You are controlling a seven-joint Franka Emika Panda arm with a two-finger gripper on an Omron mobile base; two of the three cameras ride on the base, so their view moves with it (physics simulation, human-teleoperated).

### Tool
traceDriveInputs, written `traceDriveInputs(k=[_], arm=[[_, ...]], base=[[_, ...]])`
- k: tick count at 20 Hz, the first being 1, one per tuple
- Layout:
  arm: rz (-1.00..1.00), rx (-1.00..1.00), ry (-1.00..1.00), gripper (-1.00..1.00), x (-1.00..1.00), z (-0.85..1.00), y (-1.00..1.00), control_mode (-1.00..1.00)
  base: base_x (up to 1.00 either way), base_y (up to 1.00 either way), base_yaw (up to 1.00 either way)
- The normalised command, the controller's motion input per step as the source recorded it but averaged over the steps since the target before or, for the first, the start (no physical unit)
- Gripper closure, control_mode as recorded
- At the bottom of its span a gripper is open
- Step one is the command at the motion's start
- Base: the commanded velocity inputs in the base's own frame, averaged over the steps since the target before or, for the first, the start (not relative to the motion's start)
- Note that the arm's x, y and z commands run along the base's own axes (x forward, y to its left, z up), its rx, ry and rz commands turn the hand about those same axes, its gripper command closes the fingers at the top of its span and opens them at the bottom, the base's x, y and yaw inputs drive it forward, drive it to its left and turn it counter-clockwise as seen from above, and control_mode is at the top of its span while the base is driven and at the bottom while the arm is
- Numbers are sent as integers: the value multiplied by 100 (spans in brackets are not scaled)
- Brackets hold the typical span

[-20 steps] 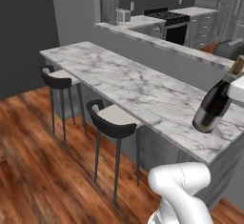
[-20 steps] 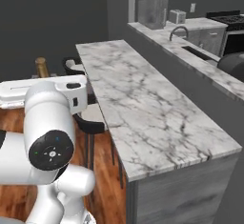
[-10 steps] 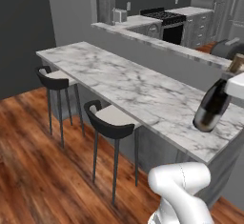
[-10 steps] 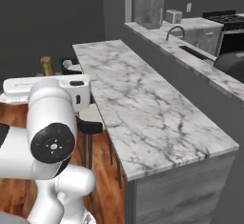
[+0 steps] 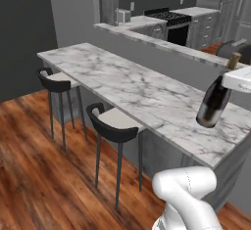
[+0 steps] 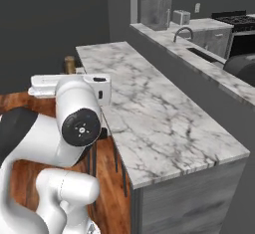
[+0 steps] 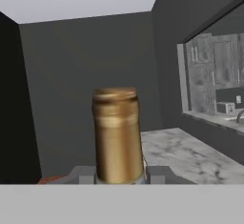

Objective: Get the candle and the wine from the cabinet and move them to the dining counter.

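Left base view shows the wine [image 5: 214,105] hanging tilted in the air short of the dining counter [image 5: 132,84], its dark body clear of the marble and its gold neck running up into the white hand at the right edge of the picture. In the hand view the gold-foil neck [image 7: 117,135] stands right between the two dark finger tips of the gripper [image 7: 117,175], which are clenched on it, so the bottle is held by the neck and not yet set down. From the right base view the counter top runs away as a long bare slab, with the arm's big white joint in front and a bit of the gold cork end poking up behind the hand [image 6: 69,63]. Two black bar stools [image 5: 113,124] stand on the wooden floor along the counter's side. As for progress: the wine is out of the cabinet and at the counter, so by my reckoning only carrying over the top, lowering and letting go remain for it. No candle can be made out on the marble, so that half looks undone.
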Motion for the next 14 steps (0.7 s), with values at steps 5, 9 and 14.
traceDriveInputs(k=[5, 9, 14], arm=[[0, 1, -11, 100, 46, -19, -13, -100], [0, 0, -22, 100, 37, -42, -16, -100], [0, -10, -11, 100, 40, -40, 0, -100]], base=[[0, 0, 0], [0, 0, 0], [0, 0, 0]])
